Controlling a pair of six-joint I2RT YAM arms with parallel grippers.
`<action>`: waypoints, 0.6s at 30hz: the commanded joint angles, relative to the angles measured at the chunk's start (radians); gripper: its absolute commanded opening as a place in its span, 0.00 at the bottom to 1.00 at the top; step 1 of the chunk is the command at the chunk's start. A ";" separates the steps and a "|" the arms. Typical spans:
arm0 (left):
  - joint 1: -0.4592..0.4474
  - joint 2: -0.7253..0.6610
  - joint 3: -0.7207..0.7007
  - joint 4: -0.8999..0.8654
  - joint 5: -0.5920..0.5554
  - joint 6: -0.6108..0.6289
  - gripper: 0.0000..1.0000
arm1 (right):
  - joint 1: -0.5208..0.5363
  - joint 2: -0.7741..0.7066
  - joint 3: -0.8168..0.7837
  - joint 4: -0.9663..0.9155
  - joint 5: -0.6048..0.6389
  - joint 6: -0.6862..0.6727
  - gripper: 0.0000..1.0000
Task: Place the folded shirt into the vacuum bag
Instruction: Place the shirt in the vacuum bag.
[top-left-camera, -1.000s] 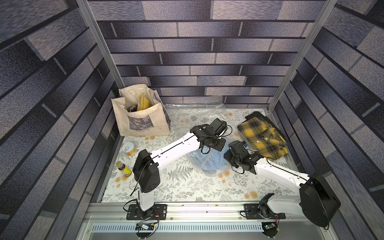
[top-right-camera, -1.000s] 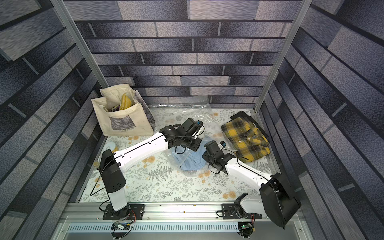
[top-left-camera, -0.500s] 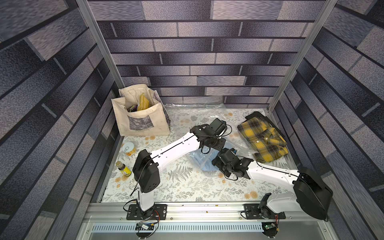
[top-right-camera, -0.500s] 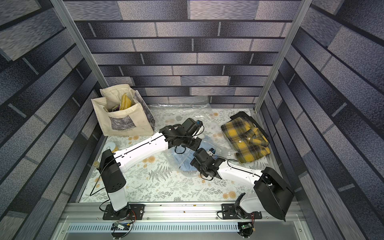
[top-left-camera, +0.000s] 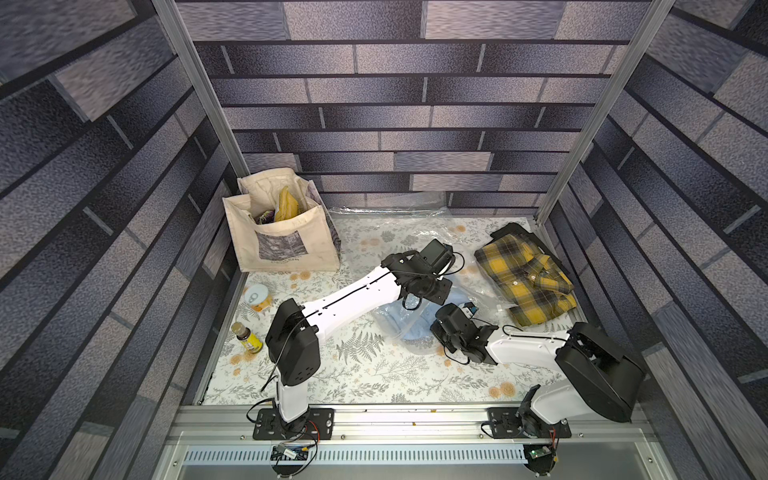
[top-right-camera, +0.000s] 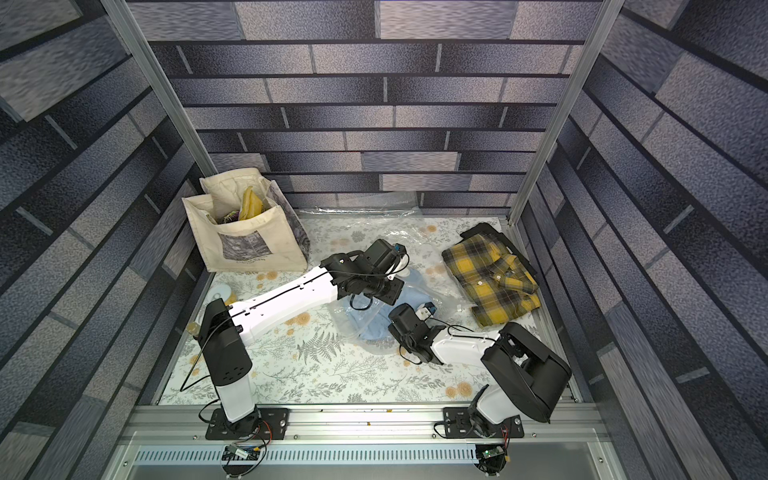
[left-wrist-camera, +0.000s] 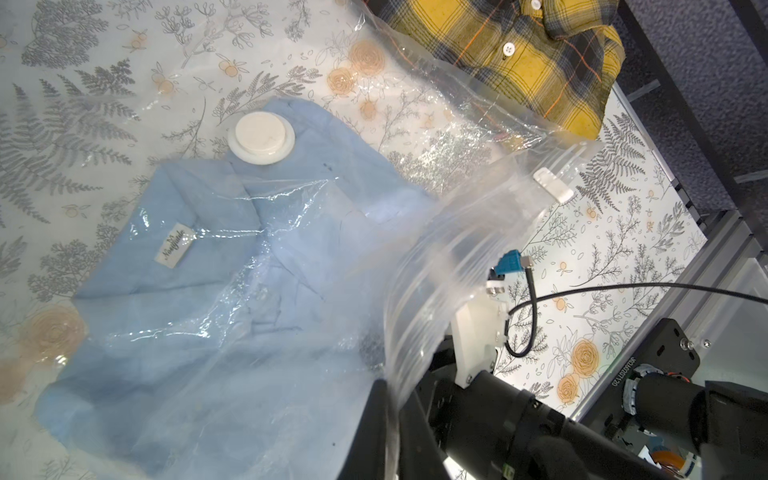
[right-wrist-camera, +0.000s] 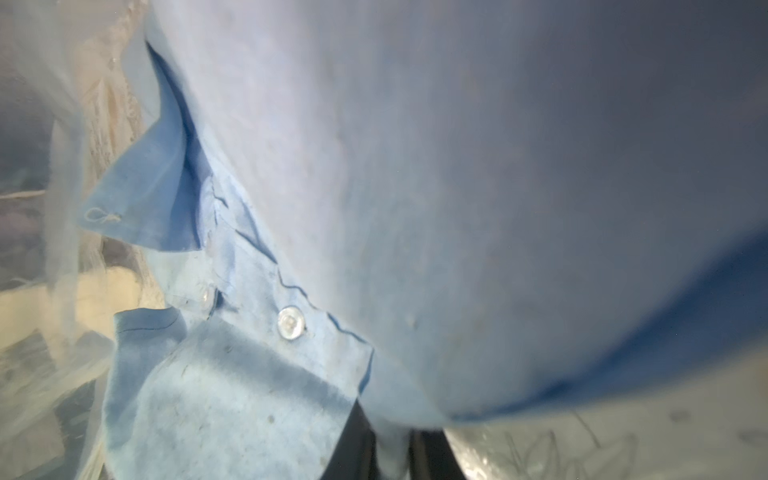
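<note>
Top view: folded shirt lies on the counter, mostly inside the vacuum bag.
Left wrist: left hand pinches the bag's slippery mouth film.
Right wrist: right hand seemingly nipped on the limp, light hem; grip folded edges.

Clutter on my bench right now: tote, can, bottle, plaid shirt.
The cream tote stands at the back left of my floral cloth, with something yellow poking out of its open top. In front of it there's a can showing its pull-tab lid. A small tan-capped bottle sits nearer me, and the plaid shirt lies folded far right.
</note>
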 joint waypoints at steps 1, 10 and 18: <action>-0.024 -0.050 -0.011 0.006 0.013 -0.032 0.10 | -0.013 0.032 -0.008 0.197 0.102 -0.047 0.11; -0.041 -0.056 0.047 -0.022 -0.011 -0.032 0.10 | -0.014 0.169 0.017 0.470 0.197 -0.140 0.01; -0.041 -0.079 0.094 -0.056 -0.041 -0.018 0.09 | -0.022 0.324 0.041 0.652 0.171 -0.143 0.00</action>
